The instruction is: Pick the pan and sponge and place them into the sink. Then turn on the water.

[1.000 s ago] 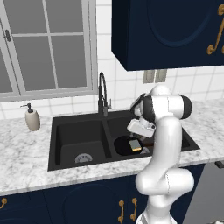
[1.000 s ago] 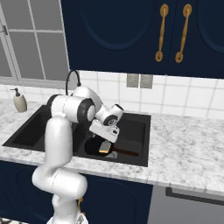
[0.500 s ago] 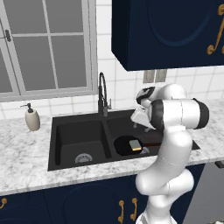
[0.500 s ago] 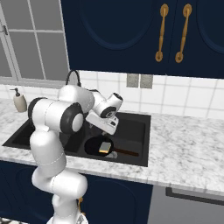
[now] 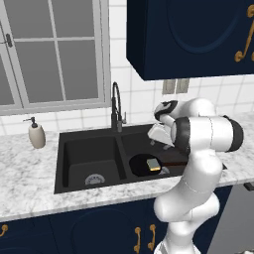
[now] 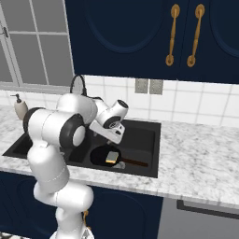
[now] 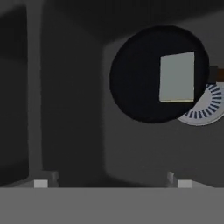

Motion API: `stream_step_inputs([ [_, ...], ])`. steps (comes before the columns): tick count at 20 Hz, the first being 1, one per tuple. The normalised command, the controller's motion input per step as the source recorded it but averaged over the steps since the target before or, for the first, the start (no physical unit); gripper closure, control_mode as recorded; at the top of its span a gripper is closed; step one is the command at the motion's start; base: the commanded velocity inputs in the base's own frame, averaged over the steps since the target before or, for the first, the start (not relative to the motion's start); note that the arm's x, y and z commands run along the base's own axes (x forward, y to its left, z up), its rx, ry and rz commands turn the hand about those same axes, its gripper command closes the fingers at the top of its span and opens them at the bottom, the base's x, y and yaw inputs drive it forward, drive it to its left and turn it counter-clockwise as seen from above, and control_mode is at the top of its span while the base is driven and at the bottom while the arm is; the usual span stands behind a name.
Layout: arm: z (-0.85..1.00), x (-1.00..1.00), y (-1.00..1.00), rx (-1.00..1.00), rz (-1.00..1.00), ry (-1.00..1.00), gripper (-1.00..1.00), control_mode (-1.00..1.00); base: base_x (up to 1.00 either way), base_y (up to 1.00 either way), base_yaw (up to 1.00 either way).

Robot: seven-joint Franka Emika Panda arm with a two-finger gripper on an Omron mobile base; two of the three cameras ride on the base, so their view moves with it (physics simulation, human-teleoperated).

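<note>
The pan lies flat on the floor of the right basin of the double-basin sink, and the sponge rests inside the pan, grey-blue layer up, toward the handle side. In the hand view the pan partly covers the basin's round silver drain. No water runs from the spring-neck faucet, which stands on the sink's rear rim above the divider between the basins.

The gripper hangs above the right basin, behind the pan and to the right of the faucet, its jaws spread wide and empty.

Judged from this arrangement, both objects are placed and only the water step remains. Possible failures:
- The wide-spread fingers may snag the faucet's coiled neck rather than meet its lever, which is too small to make out here.
- A push from a poor angle may swing the spout without opening the flow.
- A low approach may strike the sink's rear rim or nudge the pan handle.

A beige soap dispenser stands on the counter well left of the sink.
</note>
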Motion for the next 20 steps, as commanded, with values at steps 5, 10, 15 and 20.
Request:
stream_step_inputs([
  [5,0.36,0.00,0.11,0.05,-0.09,-0.37,-1.00,-1.00,0.00,0.00,0.00],
  [10,0.55,0.06,0.28,0.08,-0.15,-0.34,-1.00,-1.00,0.00,0.00,0.00],
  [15,0.26,0.34,0.42,0.04,-0.17,-0.06,-1.00,-1.00,0.00,0.00,0.00],
  [20,0.00,0.60,0.12,0.03,-0.09,0.07,-1.00,-1.00,0.00,0.00,0.00],
])
